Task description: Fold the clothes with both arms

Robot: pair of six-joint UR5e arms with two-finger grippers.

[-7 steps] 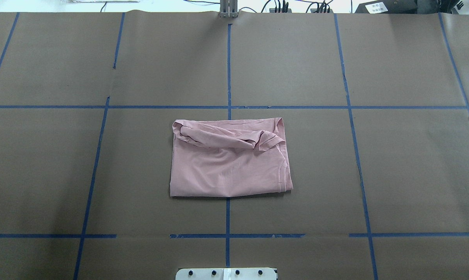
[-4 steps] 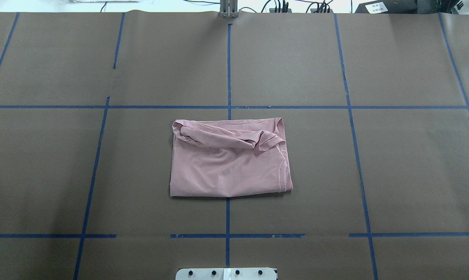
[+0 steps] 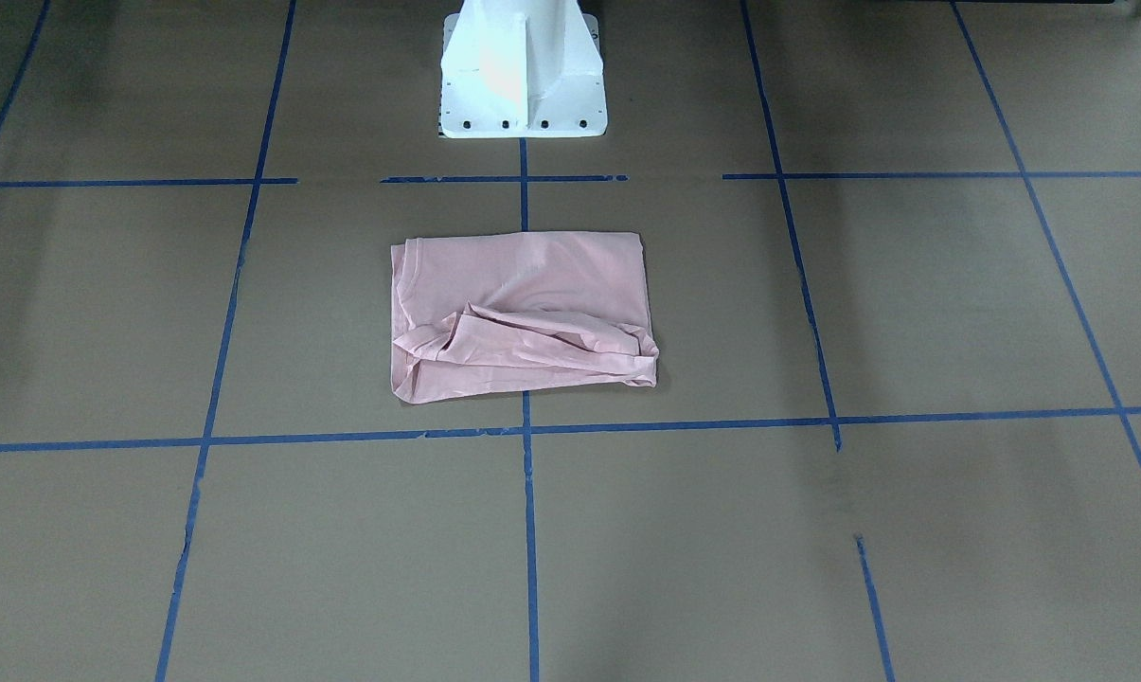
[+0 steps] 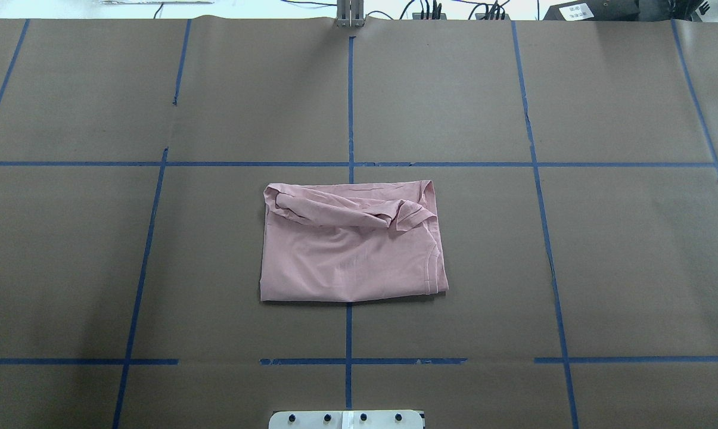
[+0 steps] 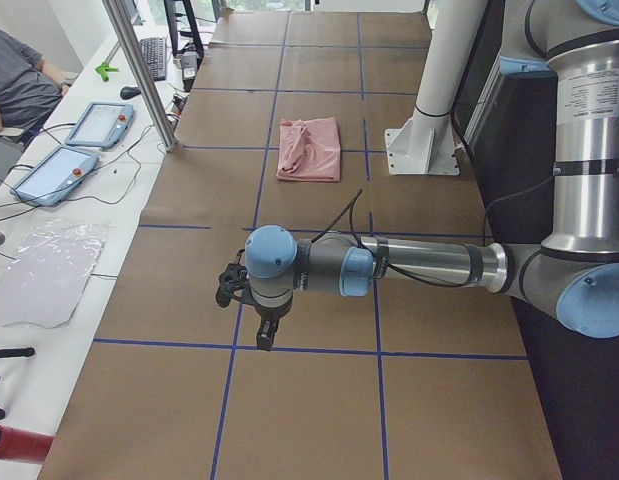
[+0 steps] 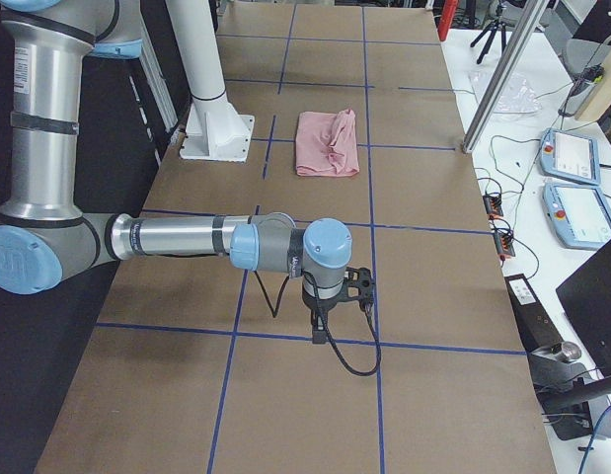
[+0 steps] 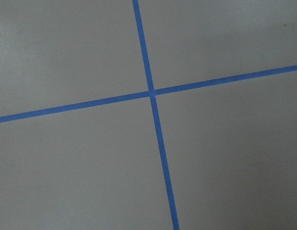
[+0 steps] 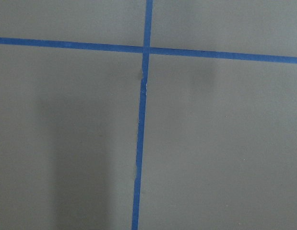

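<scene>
The clothes are one pale pink T-shirt (image 4: pixel 347 256), folded into a rough rectangle with its plain side up, on the brown paper in front of the base. A rumpled flap lies along its far edge (image 3: pixel 523 346). It also shows in the side views as a small T-shirt (image 5: pixel 309 150) (image 6: pixel 327 143). My left gripper (image 5: pixel 261 335) hangs well above the table far out at the left end. At the right end, my right gripper (image 6: pixel 320 331) hangs the same way. Both are well apart from the shirt, and I cannot tell whether either is open or shut. Both wrist views show only paper and tape lines.
The white pedestal base (image 3: pixel 523 76) stands just behind the shirt. Blue tape lines (image 4: pixel 350 164) grid the brown paper. Beyond the far edge are a metal post (image 5: pixel 139 70), teach pendants (image 5: pixel 59 170) (image 6: pixel 572 158), cables and a seated person (image 5: pixel 19 85).
</scene>
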